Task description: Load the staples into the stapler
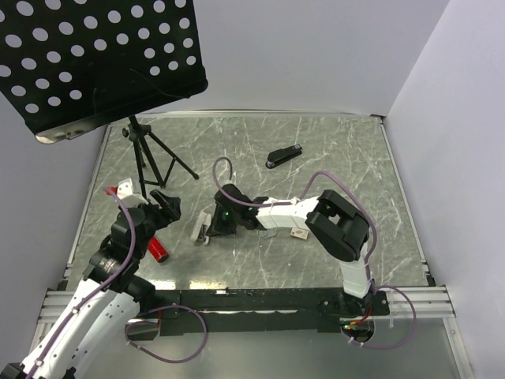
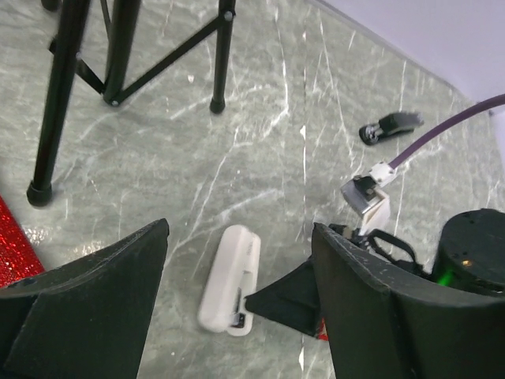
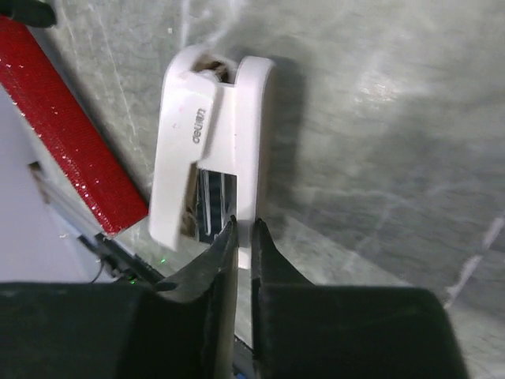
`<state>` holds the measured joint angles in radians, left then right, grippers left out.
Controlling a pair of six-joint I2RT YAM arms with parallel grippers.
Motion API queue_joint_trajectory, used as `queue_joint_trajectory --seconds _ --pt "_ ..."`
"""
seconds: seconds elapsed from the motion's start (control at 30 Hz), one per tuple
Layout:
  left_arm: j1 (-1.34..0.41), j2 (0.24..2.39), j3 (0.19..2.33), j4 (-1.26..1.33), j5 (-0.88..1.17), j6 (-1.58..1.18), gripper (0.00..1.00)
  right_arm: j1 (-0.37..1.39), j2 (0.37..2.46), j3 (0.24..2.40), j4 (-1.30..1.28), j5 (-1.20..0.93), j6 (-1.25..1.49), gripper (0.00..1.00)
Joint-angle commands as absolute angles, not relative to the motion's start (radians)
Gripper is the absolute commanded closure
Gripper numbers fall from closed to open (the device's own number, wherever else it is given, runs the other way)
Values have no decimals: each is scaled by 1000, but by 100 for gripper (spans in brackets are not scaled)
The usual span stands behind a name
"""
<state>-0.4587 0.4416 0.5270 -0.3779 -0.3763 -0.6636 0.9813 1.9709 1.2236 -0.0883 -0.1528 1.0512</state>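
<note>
Staples: the staple box, pale with red-brown print too small to read, lies flat on the table. It is just beside the right arm's forearm, on the near side. A greyish see-through rectangle lies a little to its left, also at the forearm's edge. Both lie apart from the white stapler, to its right.

White stapler: it lies on the marble-patterned surface and is opened up. In the right wrist view the top cover is splayed away from the base, with the metal magazine visible between them. The cover bears raised lettering that seems to read "deli"; blur prevents certainty.

Right gripper: jaws clenched almost together, only a thin slit remaining. The tips sit at the near end of the stapler's base. Whether they nip any part of it cannot be told.

Left gripper: jaws released, spread wide, grasping nothing. It hangs to the left of the white stapler, which shows between its fingers in its own camera.

Surroundings: a red glittery block lies near the white stapler on its left. A black stapler lies well apart, toward the far side. A black tripod stands at far left, carrying a perforated black plate.
</note>
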Motion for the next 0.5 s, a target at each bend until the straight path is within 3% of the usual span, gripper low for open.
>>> queue_joint_trajectory --seconds 0.0,0.17,0.47 --pt "-454 469 525 -334 -325 -635 22 951 1924 1097 -3 -184 1091 95" --pt "-456 489 517 -314 -279 -629 21 924 1908 997 155 -239 1101 98" --pt "-456 581 520 -301 -176 -624 20 900 1885 942 184 -245 1034 94"
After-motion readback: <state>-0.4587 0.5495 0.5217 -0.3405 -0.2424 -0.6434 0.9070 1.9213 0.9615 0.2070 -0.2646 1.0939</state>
